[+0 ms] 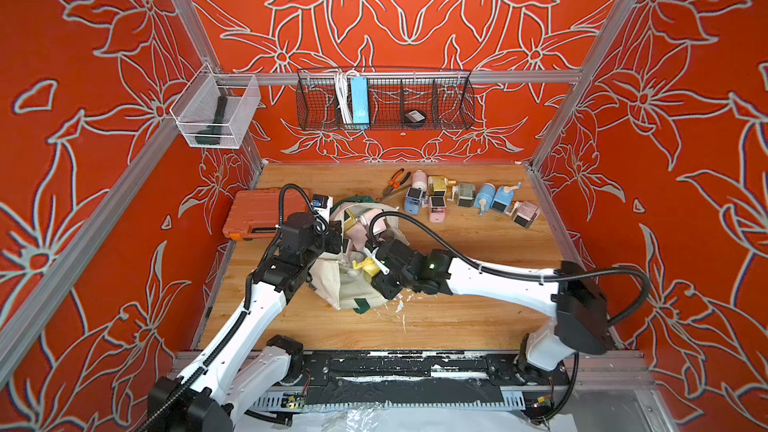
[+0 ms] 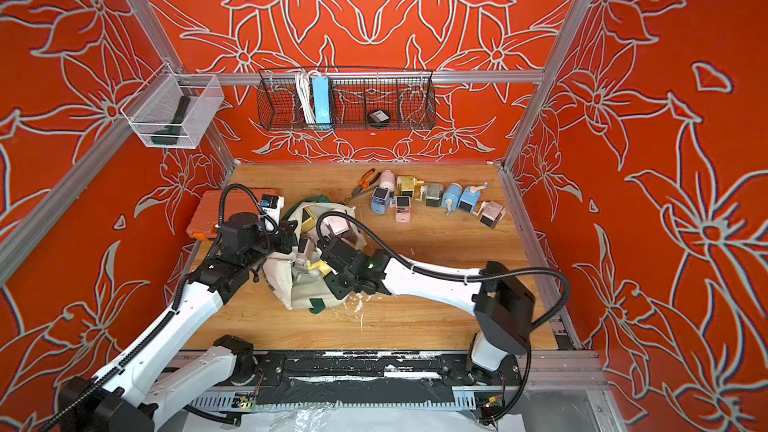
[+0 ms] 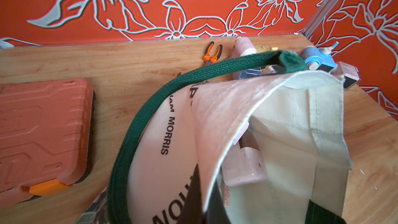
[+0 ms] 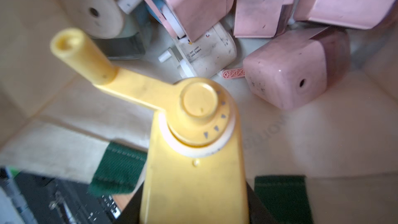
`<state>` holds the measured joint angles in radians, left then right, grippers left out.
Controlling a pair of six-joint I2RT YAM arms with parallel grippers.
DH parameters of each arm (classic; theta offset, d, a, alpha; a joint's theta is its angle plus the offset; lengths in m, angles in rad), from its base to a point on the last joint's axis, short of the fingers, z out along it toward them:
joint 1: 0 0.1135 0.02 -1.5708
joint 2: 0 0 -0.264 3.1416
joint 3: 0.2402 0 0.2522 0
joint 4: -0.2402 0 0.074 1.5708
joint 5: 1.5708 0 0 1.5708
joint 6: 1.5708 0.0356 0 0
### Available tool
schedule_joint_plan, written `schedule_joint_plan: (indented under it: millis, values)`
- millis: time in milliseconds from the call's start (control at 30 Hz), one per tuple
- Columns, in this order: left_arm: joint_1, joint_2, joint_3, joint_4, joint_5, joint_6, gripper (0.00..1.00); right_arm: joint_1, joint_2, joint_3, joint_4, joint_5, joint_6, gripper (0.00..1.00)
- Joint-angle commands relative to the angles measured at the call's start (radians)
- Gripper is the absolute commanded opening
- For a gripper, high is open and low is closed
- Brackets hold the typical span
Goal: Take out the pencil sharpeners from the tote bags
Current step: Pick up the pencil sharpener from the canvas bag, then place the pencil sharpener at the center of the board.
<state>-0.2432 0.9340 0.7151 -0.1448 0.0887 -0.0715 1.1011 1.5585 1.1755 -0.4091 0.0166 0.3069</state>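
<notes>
A cream tote bag [image 1: 332,290] [image 2: 286,286] with green straps lies mid-table, its mouth open. My left gripper [image 1: 338,243] [image 3: 204,210] is shut on the bag's rim [image 3: 217,147] and holds it up. At the bag's mouth my right gripper [image 1: 376,268] [image 4: 193,207] is shut on a yellow pencil sharpener [image 1: 365,265] [image 2: 313,268] [image 4: 193,169], crank end away from the wrist. Inside the bag lie several more pencil sharpeners, among them a pink one [image 4: 297,72] and a white one [image 4: 206,50]. A row of several pencil sharpeners [image 1: 469,197] [image 2: 436,197] stands on the table at the back right.
An orange tool case [image 1: 257,214] [image 3: 41,130] lies at the table's left edge. Orange-handled pliers [image 1: 395,182] [image 3: 212,53] rest beside the sharpener row. A wire basket [image 1: 384,99] and a clear bin [image 1: 214,112] hang on the frame. White scraps [image 1: 401,309] dot the wood near the bag.
</notes>
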Motion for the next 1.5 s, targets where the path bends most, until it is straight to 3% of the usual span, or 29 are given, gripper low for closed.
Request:
schedule_joint_plan:
  millis: [0, 167, 333, 533, 667, 967, 1467]
  values:
    - [-0.005, -0.002, -0.014, -0.041, 0.003, -0.01, 0.0, -0.002, -0.143, -0.051, 0.041, -0.029, -0.115, 0.33]
    - [-0.005, -0.004, -0.011, -0.042, -0.001, -0.01, 0.0, -0.046, -0.306, -0.111, 0.066, 0.048, -0.149, 0.32]
    - [-0.005, -0.026, -0.02, -0.035, -0.011, -0.011, 0.0, -0.233, -0.351, -0.114, 0.063, 0.106, -0.047, 0.32]
    - [-0.005, -0.021, -0.015, -0.035, 0.003, -0.013, 0.0, -0.424, -0.322, -0.103, 0.038, 0.27, 0.056, 0.32]
    - [-0.005, -0.026, -0.018, -0.033, 0.009, -0.016, 0.0, -0.541, -0.241, -0.111, 0.06, 0.298, 0.109, 0.31]
    - [-0.005, -0.027, -0.019, -0.032, 0.018, -0.017, 0.0, -0.724, 0.02, -0.062, 0.11, 0.218, 0.167, 0.3]
    - [-0.005, -0.021, -0.019, -0.033, 0.02, -0.015, 0.0, -0.778, 0.363, 0.12, 0.148, 0.166, 0.096, 0.3]
